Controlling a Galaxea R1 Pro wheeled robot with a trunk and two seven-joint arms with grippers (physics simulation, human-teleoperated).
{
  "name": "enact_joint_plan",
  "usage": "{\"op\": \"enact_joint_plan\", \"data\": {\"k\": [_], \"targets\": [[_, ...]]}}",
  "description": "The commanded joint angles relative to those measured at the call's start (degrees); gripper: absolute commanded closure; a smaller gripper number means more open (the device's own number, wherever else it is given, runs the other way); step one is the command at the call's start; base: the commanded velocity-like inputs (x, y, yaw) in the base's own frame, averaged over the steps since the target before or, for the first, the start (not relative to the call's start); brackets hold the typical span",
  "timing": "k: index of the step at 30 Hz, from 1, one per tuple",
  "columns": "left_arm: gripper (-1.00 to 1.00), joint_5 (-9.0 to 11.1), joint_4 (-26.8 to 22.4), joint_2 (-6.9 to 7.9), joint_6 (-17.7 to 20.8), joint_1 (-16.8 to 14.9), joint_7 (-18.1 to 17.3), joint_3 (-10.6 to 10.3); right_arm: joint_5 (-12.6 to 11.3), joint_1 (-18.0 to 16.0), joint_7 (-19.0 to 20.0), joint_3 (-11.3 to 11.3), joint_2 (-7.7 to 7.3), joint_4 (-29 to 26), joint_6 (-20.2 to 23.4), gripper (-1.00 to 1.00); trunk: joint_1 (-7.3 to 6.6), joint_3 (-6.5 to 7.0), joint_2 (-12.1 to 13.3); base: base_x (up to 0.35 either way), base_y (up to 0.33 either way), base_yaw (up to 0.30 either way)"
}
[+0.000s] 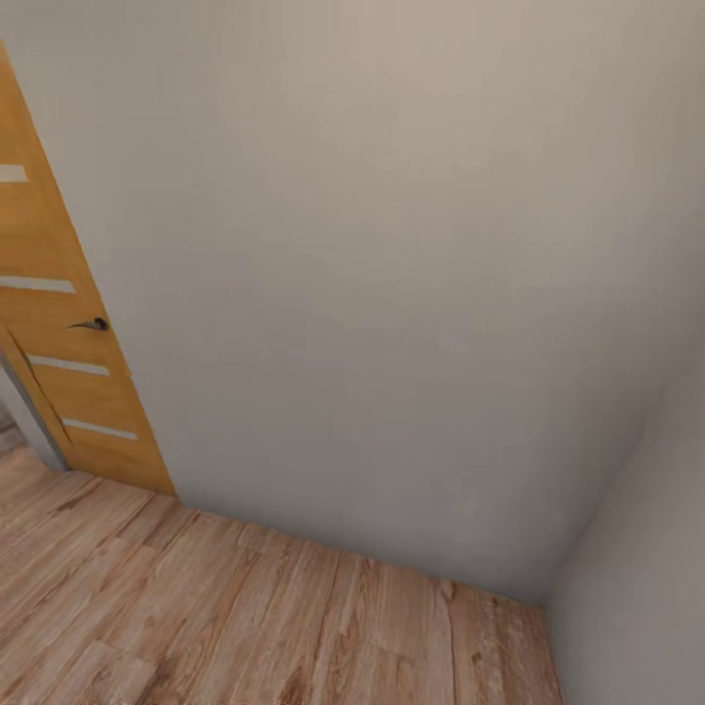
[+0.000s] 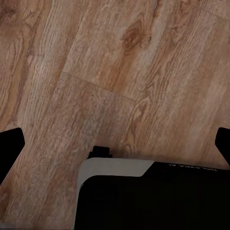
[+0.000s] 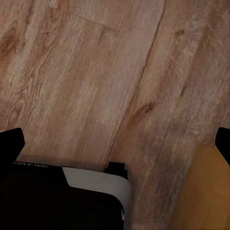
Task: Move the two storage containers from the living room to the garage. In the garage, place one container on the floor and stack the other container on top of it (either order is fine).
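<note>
facing a plain pale wall (image 1: pixel 392 274) that meets a second wall at a corner in the lower right of the head frame, the robot appears to be in transit rather than handling anything. a wooden door (image 1: pixel 59 323) with pale horizontal strips and a dark lever handle (image 1: pixel 93 323) stands at the left edge, and light wood-plank floor (image 1: pixel 196 607) runs across the bottom. the planks suggest the robot is not on the garage's concrete, so i judge the step in hand to be travelling, either toward the containers or between rooms; which one cannot be told from here, and where the two storage containers are cannot be told either.

the next move likely calls for turning the base away from this corner, probably toward the door at the left, and getting a view of open space before heading on.

both arms seem to hang with the wrists pointing down at the floor. in the left wrist view the left gripper (image 2: pixel 115 143) has its dark fingertips (image 2: pixel 10 143) at opposite edges of the frame, spread wide with nothing between them, above the robot's dark, white-edged base (image 2: pixel 115 167). the right gripper (image 3: pixel 115 143) is likewise spread and empty, its fingertips (image 3: pixel 11 141) far apart; a plain orange-tan surface (image 3: pixel 201 191) sits at the lower right of that frame, and i cannot tell what it is.
</note>
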Motion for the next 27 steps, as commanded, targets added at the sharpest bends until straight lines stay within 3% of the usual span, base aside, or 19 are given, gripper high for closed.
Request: {"op": "enact_joint_plan", "data": {"k": [1,8,27], "targets": [[-1.00,0.12,0.27,-0.01,-0.43,-0.13,0.07,0.32,0.59,-0.10,0.07,-0.41,-0.04,0.20,-0.43,-1.00,0.04,-0.13,-0.13,0.000,0.000,0.273],[-1.00,0.10,0.28,0.08,-0.43,-0.13,0.07,0.32,0.59,-0.10,0.07,-0.41,-0.04,0.23,-0.43,-1.00,0.04,-0.13,-0.13,0.057,0.017,0.273],[-1.00,0.14,0.28,0.33,-0.43,-0.13,0.07,0.32,0.59,-0.10,0.07,-0.41,-0.04,0.22,-0.42,-1.00,0.04,-0.13,-0.13,0.280,0.113,0.273]]}}
